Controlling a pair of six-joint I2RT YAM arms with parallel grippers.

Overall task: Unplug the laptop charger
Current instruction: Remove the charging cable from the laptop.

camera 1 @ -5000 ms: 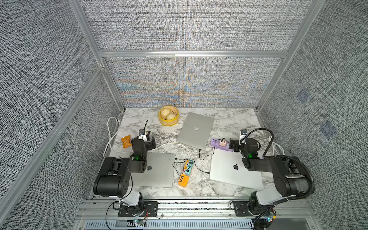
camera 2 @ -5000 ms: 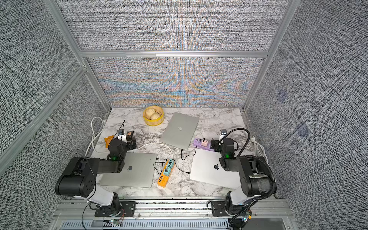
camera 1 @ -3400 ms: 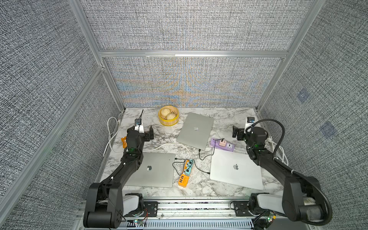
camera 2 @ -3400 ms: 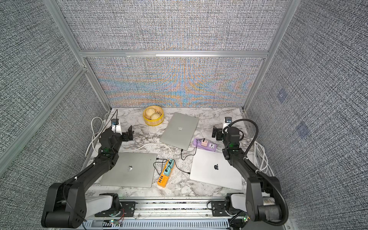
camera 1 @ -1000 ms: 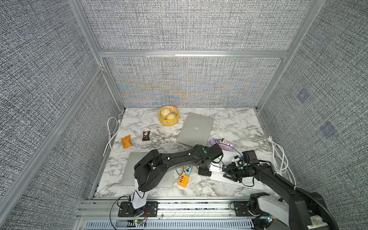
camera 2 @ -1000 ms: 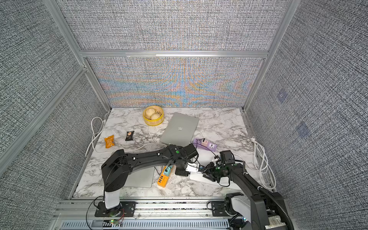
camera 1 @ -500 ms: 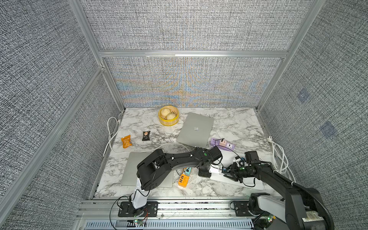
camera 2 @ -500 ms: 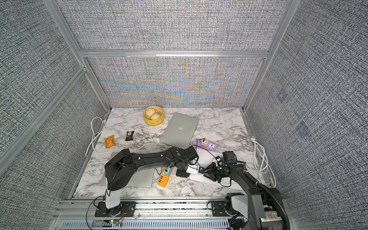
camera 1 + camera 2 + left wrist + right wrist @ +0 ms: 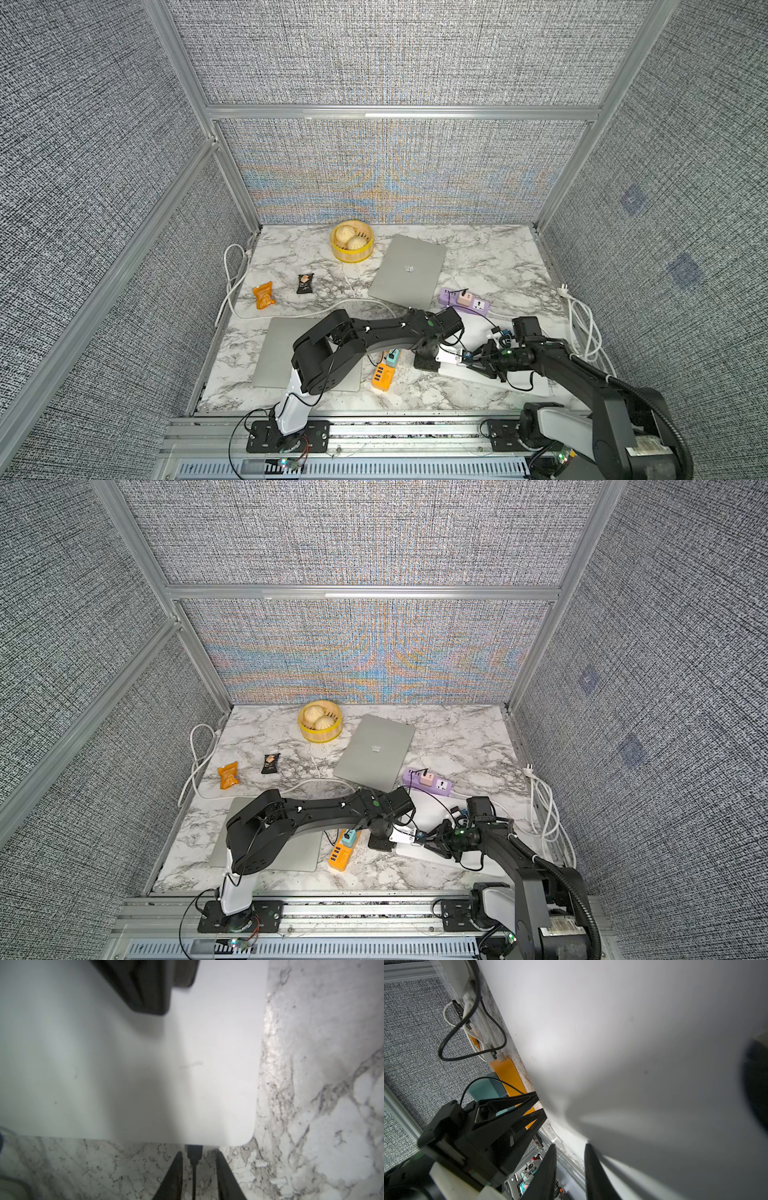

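item: small black charger plug [image 9: 194, 1152], seated in the edge of a closed silver laptop [image 9: 124, 1074], with thin black cable [image 9: 194, 1180] trailing off it.

location: 4 o'clock on the white marble counter [image 9: 478, 257] in both top views. plug set in the laptop's 9 o'clock edge, facing the orange power strip [image 9: 383, 376].

left gripper [image 9: 197, 1159]: narrowly spread, one finger on each side of the plug, slim gaps showing, not yet pinching.

right gripper [image 9: 569, 1147]: fingers a little apart at the laptop's edge near the plug. clamped on the lid or merely resting, cannot tell.

handling, as judged:
- finish closing squarely on the plug body, not on the cable.
- pull straight out along the counter toward 9 o'clock, in line with the port, with no twisting and no lifting.
- keep the laptop pinned with the right gripper against sliding.
- probably a snug seat in a light laptop, so expect drag before release.

change against five seconds back: then folded at home, left arm over the other silver laptop [image 9: 282, 353] at 8 o'clock, right arm by the purple power strip [image 9: 465, 300]. now both stretched out to meet at the plug.

change against one second back: left gripper narrower, arms otherwise barely shifted.
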